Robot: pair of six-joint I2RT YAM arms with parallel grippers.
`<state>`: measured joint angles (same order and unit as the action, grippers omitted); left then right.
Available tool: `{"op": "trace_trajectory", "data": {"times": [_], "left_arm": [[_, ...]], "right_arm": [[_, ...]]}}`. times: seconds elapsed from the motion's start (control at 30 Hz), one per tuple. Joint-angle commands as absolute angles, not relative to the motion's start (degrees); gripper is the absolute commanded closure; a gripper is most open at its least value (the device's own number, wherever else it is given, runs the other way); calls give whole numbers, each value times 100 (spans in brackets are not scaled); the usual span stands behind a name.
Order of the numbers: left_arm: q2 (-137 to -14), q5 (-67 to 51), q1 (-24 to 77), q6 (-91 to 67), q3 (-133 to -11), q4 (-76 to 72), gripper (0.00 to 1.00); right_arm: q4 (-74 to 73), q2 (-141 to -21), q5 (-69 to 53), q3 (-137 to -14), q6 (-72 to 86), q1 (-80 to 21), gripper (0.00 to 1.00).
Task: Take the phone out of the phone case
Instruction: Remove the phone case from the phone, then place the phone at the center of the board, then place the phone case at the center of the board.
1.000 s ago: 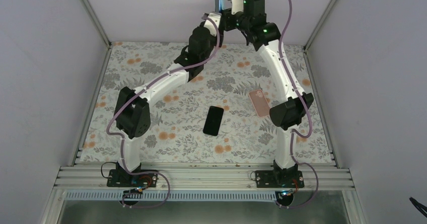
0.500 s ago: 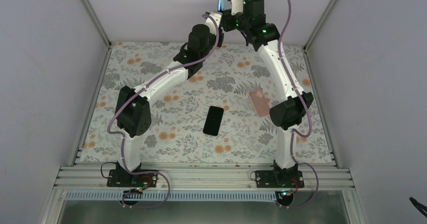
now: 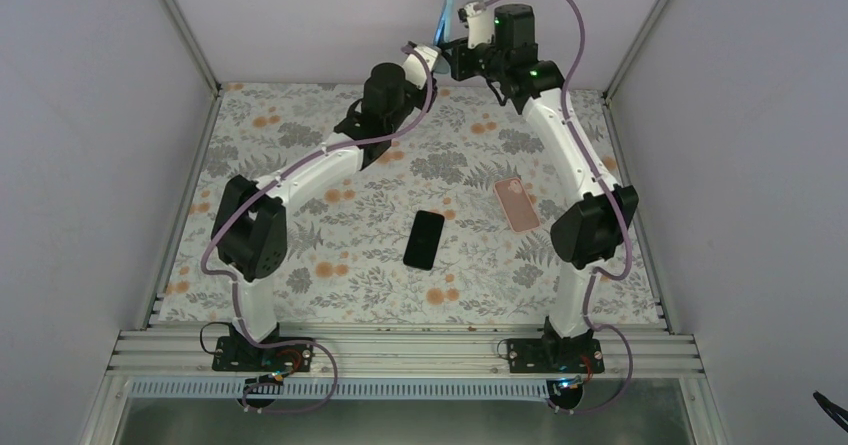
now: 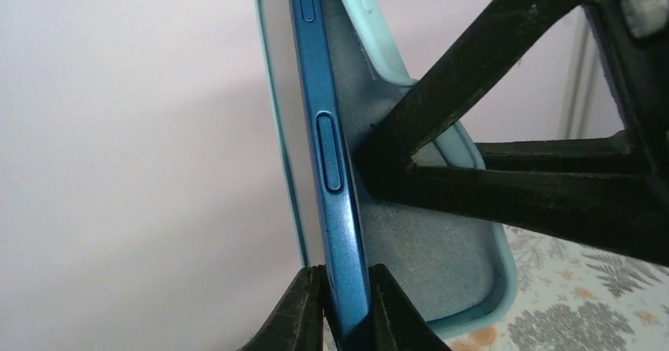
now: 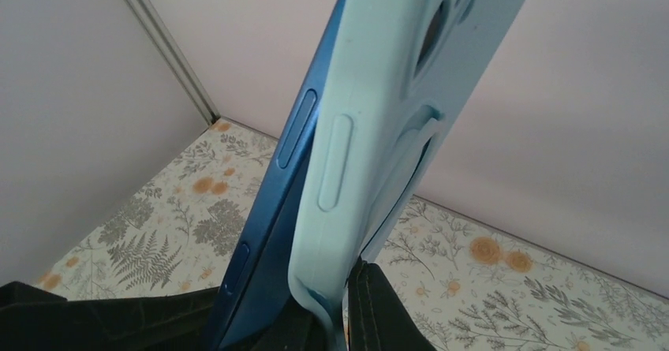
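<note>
Roughly halfway, up at 12 o'clock: my left gripper (image 4: 344,300) is pinched on the blue phone (image 4: 327,154), my right gripper (image 5: 335,319) is clamped on the teal case (image 5: 379,91) lip, one edge looks popped free, and the rest needs peeling.

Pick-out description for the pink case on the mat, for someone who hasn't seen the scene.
Start at the floral mat, right half, beside the right arm. A flat pink case lies there, right of the black phone. It is the only pink item; the teal case is held aloft at the far wall.
</note>
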<state>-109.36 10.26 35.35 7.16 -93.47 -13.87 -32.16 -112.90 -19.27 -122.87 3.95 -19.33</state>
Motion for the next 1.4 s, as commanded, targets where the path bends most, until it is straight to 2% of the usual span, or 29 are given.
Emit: {"op": "trace_trajectory", "data": {"times": [0.0,0.27,0.4,0.47,0.57,0.63,0.83,1.0,1.17,1.37], "left_arm": [[-10471,1121,3026,997,-9429,-1180,98],[-9798,229,2944,1598,-9065,-372,98],[-9389,-514,2892,1840,-8904,150,98],[-9266,-524,2898,2006,-8892,550,98],[-9102,34,2894,2370,-8715,1124,98],[-8850,645,2904,2895,-8159,1088,98],[-7923,2758,2819,4488,-5771,-275,98],[-7776,3828,2778,5538,-4072,-1452,98],[-7861,3908,2853,5332,-3505,-1080,98],[-7966,3281,3247,4874,-3483,290,98]], "right_arm": [[-2805,-10701,-1412,-11886,-48,-1483,97],[-3139,-11105,-542,-11888,-626,-1232,97],[-3112,-11152,-355,-11711,-805,-1136,97],[-3209,-11174,-365,-11630,-870,-1084,97],[-3602,-11201,-588,-11455,-1049,-1030,97],[-3891,-11144,-895,-11186,-1109,-1028,97],[-4274,-10710,-1913,-9758,-1438,-1029,97],[-4294,-10596,-2430,-8812,-1576,-1033,97],[-4488,-11040,-2879,-8590,-1582,-1040,97],[-4589,-11543,-3013,-8652,-1596,-1044,97]]}}
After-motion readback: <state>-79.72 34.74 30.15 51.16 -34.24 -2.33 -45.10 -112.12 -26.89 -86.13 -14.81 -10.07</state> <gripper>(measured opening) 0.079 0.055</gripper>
